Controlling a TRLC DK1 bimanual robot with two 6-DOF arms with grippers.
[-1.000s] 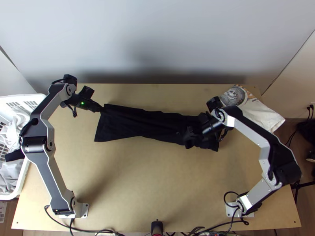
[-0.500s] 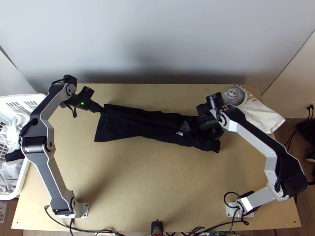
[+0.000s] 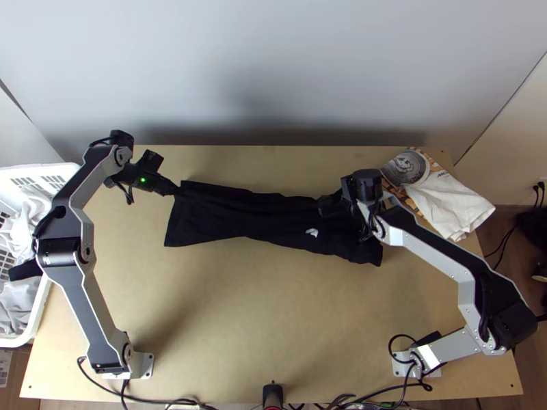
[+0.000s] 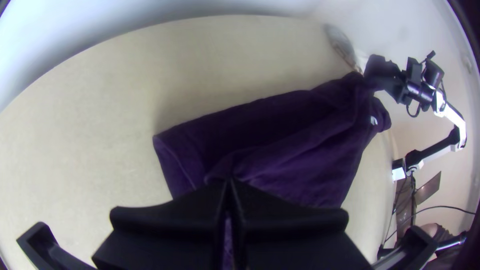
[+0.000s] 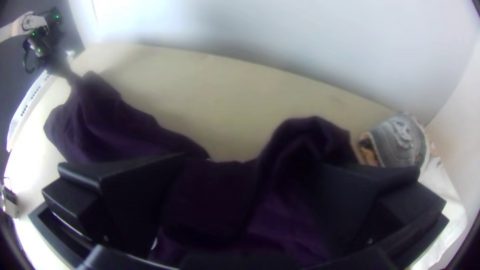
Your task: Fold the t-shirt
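Across the counter (image 3: 260,321) I have the dark t-shirt (image 3: 253,213) as a long narrow strip, its long axis going from my left hand (image 3: 177,192) to below my right hand (image 5: 256,162). This right hand is wide apart over the strip's right end, so I judge it nearer for the next grip. The top view gives me the strip's direction; the left wrist view, cloth pinched in the left hand.

Place: robotics lab, it seems
Table (image 3: 253,307): two robot arms (image 3: 87,301) are mounted here
Cables (image 3: 154,400): along its near edge
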